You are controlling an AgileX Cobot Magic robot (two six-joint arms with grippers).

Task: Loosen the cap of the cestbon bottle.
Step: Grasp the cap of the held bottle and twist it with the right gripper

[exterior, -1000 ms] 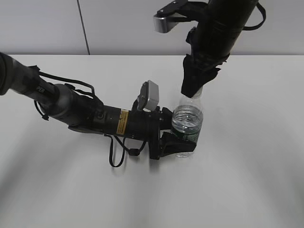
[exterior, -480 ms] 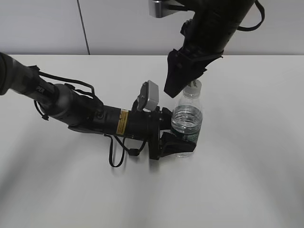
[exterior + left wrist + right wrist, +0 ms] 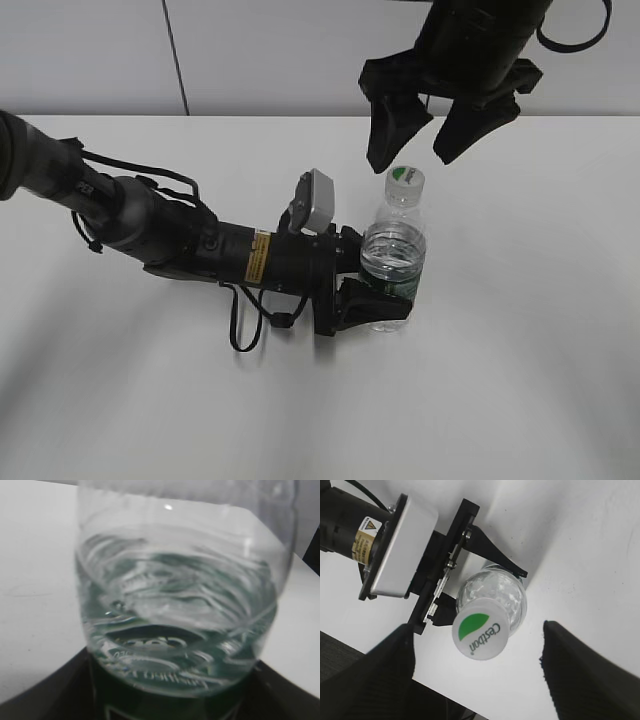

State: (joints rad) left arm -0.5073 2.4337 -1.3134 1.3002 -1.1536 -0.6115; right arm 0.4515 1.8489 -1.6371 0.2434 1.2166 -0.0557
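The left gripper [image 3: 372, 290] is clamped around the dark green label band of the small clear plastic water bottle [image 3: 394, 255], holding it upright on the white table [image 3: 520, 380]. The right gripper [image 3: 436, 140] hangs spread wide just above the bottle's round white screw cap [image 3: 405, 179], touching nothing.
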